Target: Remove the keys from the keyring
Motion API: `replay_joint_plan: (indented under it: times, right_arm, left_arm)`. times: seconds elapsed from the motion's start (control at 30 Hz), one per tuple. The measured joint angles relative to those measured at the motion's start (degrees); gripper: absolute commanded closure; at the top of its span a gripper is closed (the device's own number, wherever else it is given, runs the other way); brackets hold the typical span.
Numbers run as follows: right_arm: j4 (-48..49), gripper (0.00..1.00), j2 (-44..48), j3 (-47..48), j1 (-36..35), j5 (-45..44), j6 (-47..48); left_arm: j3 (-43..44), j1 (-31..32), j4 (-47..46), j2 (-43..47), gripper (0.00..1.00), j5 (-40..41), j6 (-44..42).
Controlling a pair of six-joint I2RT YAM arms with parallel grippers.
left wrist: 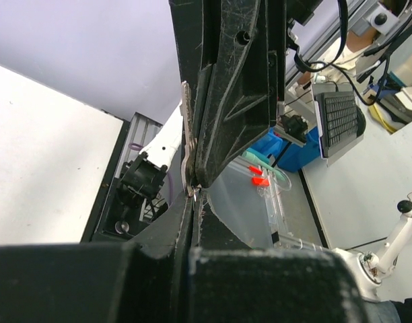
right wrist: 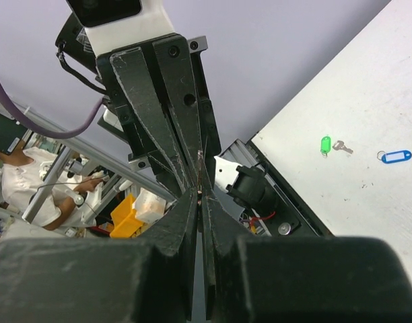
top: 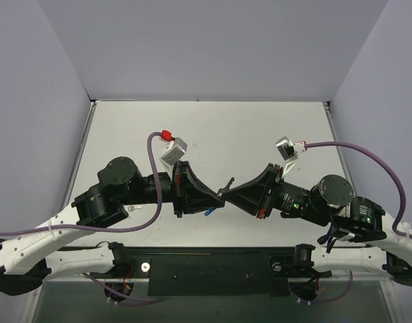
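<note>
Keys (right wrist: 340, 146) | tiny silvery key beside green tag (right wrist: 325, 144), blue tag (right wrist: 396, 156) nearby | left claw (left wrist: 194, 196), right claw (right wrist: 200, 194) both closed, tips meeting

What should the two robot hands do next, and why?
Probably ease the left gripper and right gripper slightly apart. Both are shut, tips meeting, pinching a thin silvery metal piece between them; a gentle pull may separate it.

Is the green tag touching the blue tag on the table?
Apart. The right wrist view shows the green tag and the blue tag lying on the table, with a small silvery key and bare tabletop between them.
</note>
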State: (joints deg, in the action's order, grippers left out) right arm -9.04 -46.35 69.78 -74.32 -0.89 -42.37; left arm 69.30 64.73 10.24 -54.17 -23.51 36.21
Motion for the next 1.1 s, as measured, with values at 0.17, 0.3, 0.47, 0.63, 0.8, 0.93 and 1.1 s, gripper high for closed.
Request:
replay_joint_plan:
  times: [0.17, 0.3, 0.47, 0.63, 0.8, 0.93, 1.1]
  right_arm:
    - [1.25, 1.0, -0.02, -0.22, 0.02, -1.07, -0.31]
    - [2.05, 1.0, 0.0, -0.87, 0.02, -2.23, -0.68]
    - [2.45, 1.0, 0.5, -1.16, 0.02, -3.85, -0.9]
    - [2.6, 1.0, 1.18, -1.68, 0.02, -4.83, -0.98]
    - [2.6, 1.0, 1.6, -1.86, 0.02, -5.44, -0.96]
    - [2.6, 1.0, 1.62, -1.86, 0.02, -5.73, -0.96]
    - [2.6, 1.0, 1.68, -1.86, 0.02, -5.79, -0.98]
  left_arm:
    - [-1.4, 0.15, -3.17, 0.76, 0.66, 1.49, 1.53]
    - [-2.91, 0.26, -5.57, 1.6, 0.54, 2.1, 2.51]
    - [-3.28, 0.55, -7.76, 2.08, 0.34, 2.14, 3.39]
    - [-3.34, 0.55, -8.26, 2.95, 0.28, 2.45, 3.8]
    - [-3.78, 0.55, -9.33, 3.8, 0.27, 3.23, 3.82]
    - [-4.02, 0.55, -9.81, 4.17, 0.28, 4.48, 3.82]
    - [-6.45, 0.55, -10.82, 6.25, 0.28, 9.01, 3.93]
